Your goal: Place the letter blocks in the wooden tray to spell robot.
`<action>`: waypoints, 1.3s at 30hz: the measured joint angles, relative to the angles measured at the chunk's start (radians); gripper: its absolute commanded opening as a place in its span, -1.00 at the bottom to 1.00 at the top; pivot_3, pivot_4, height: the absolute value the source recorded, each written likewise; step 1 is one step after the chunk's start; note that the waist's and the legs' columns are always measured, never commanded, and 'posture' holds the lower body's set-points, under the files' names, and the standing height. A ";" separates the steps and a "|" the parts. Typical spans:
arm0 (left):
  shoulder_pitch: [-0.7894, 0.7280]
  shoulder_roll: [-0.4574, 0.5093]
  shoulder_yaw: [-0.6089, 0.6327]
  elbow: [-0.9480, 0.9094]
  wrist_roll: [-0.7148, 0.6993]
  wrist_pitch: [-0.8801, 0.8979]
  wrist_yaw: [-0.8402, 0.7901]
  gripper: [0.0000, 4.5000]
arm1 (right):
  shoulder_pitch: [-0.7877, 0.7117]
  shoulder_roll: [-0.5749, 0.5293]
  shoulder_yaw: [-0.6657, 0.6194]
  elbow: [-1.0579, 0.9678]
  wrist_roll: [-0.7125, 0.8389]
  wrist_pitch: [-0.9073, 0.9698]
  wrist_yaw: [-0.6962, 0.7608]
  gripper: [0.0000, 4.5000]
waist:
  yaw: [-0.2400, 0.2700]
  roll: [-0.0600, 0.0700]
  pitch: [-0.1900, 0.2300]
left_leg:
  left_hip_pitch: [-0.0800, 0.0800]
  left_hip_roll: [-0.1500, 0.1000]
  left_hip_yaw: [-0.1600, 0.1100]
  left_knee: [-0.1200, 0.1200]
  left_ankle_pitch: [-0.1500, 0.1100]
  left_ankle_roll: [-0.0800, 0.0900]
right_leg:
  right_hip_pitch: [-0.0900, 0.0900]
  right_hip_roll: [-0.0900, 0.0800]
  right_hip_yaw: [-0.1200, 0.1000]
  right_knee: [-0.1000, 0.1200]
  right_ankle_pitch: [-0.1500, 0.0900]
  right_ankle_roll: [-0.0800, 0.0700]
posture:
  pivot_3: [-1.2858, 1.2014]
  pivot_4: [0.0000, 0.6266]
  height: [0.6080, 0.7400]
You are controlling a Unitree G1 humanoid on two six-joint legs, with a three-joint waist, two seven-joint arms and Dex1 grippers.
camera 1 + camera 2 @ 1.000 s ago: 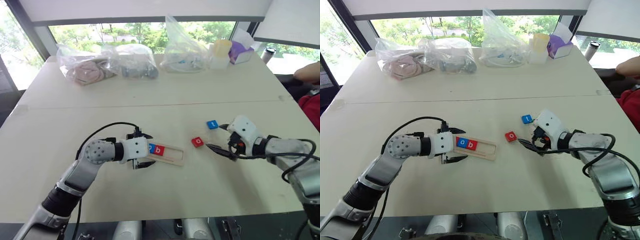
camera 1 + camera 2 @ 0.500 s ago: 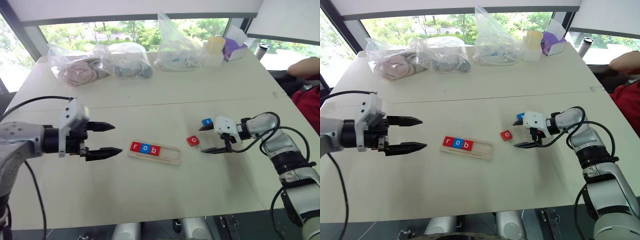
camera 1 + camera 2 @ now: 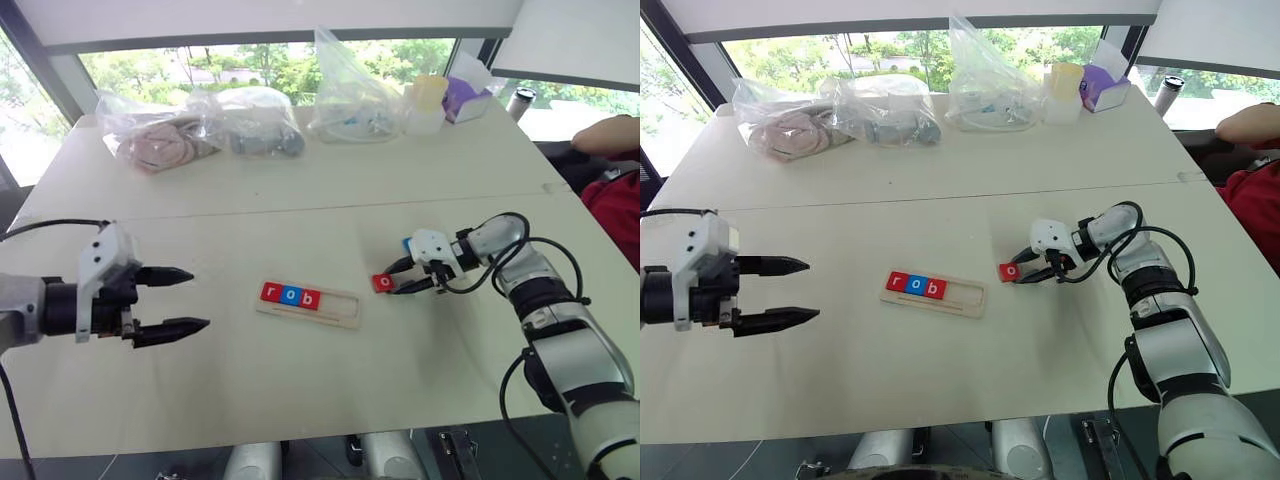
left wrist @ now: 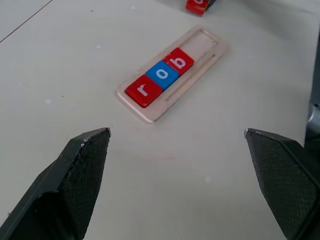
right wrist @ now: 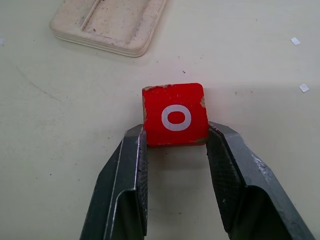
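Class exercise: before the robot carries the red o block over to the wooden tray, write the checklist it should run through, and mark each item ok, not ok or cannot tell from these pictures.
1. Right gripper shut on the red o block, jaws on two opposite sides: ok.
2. Block lifted off the table: cannot tell.
3. Wooden tray holds r, o, b, next slot free: ok.
4. Left gripper open and away from the tray, path free: ok.
5. Letter facing up: ok.
6. Blue t block waiting behind the right gripper, mostly hidden: cannot tell its exact position.
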 measured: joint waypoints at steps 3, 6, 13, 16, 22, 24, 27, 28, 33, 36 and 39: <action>0.019 0.025 0.002 0.005 0.004 -0.020 -0.028 1.00 | 0.031 -0.003 -0.030 -0.094 0.005 0.130 -0.064 -0.51 | 0.001 0.001 0.001 | 0.000 0.000 0.000 0.000 0.000 0.000 | -0.001 0.000 0.000 0.001 0.000 0.000 | 0.03 -0.52 1.00; 0.035 0.030 -0.004 0.006 0.009 -0.043 -0.040 1.00 | 0.142 -0.012 -0.057 -0.451 0.049 0.413 -0.141 -0.51 | 0.004 0.001 0.000 | -0.001 0.000 -0.003 -0.001 0.000 0.000 | -0.002 0.000 0.000 0.001 0.000 0.001 | 0.03 -0.52 1.00; -0.011 0.056 -0.086 0.004 0.027 -0.099 -0.046 1.00 | 0.305 -0.014 -0.037 -1.105 0.076 0.990 -0.367 -0.51 | 0.009 0.001 0.001 | -0.002 -0.001 -0.003 -0.001 0.000 -0.001 | -0.003 -0.001 0.000 0.000 -0.001 0.001 | 0.03 -0.52 1.00; -0.084 0.048 -0.144 0.021 0.027 -0.111 -0.033 1.00 | 0.336 -0.017 0.014 -1.216 0.075 1.108 -0.428 -0.51 | 0.014 0.001 0.000 | -0.002 -0.001 -0.003 -0.001 0.000 -0.001 | -0.003 -0.001 0.000 0.000 -0.002 0.002 | 0.03 -0.52 1.00; -0.130 0.020 -0.204 0.032 0.025 -0.111 -0.007 1.00 | 0.354 -0.019 0.101 -1.300 0.078 1.205 -0.486 -0.51 | 0.013 0.001 0.000 | -0.003 -0.001 -0.003 -0.001 0.000 0.000 | -0.003 -0.001 0.000 -0.001 -0.001 0.001 | 0.03 -0.52 1.00; -0.130 0.015 -0.210 0.032 0.026 -0.111 0.005 1.00 | 0.354 -0.021 0.118 -1.300 0.078 1.206 -0.502 -0.51 | 0.013 0.001 0.000 | -0.003 -0.001 -0.003 -0.001 0.000 0.000 | -0.003 -0.001 0.000 -0.001 -0.001 0.001 | 0.03 -0.52 1.00; -0.125 0.001 -0.221 0.030 0.029 -0.111 0.021 1.00 | 0.351 -0.020 0.137 -1.298 0.077 1.206 -0.529 -0.51 | 0.012 0.001 0.000 | -0.003 -0.001 -0.003 -0.001 0.000 0.000 | -0.003 -0.001 0.000 0.000 -0.001 0.001 | 0.03 -0.52 1.00; -0.123 -0.002 -0.225 0.030 0.030 -0.113 0.027 1.00 | 0.348 -0.018 0.143 -1.297 0.077 1.206 -0.538 -0.51 | 0.012 0.001 0.000 | -0.003 -0.001 -0.003 -0.001 0.000 0.000 | -0.003 -0.001 0.000 0.000 -0.001 0.002 | 0.03 -0.52 1.00; -0.117 -0.009 -0.245 0.021 0.031 -0.119 0.050 1.00 | 0.346 -0.015 0.160 -1.295 0.077 1.206 -0.571 -0.51 | 0.011 0.001 0.000 | -0.003 -0.001 -0.003 -0.001 0.000 0.000 | -0.003 -0.001 0.000 0.000 -0.001 0.001 | 0.03 -0.52 1.00; -0.110 -0.009 -0.248 0.018 0.031 -0.119 0.060 1.00 | 0.346 -0.012 0.163 -1.292 0.079 1.206 -0.586 -0.51 | 0.010 0.001 0.000 | -0.003 -0.001 -0.003 -0.001 0.000 0.000 | -0.003 -0.001 0.000 -0.001 -0.001 0.001 | 0.03 -0.52 1.00; -0.108 -0.009 -0.249 0.017 0.031 -0.119 0.069 1.00 | 0.346 -0.012 0.166 -1.288 0.079 1.205 -0.594 -0.05 | 0.010 0.001 0.000 | -0.003 -0.001 -0.003 -0.001 0.000 0.000 | -0.003 -0.001 0.000 -0.001 -0.001 0.002 | 0.03 -0.52 1.00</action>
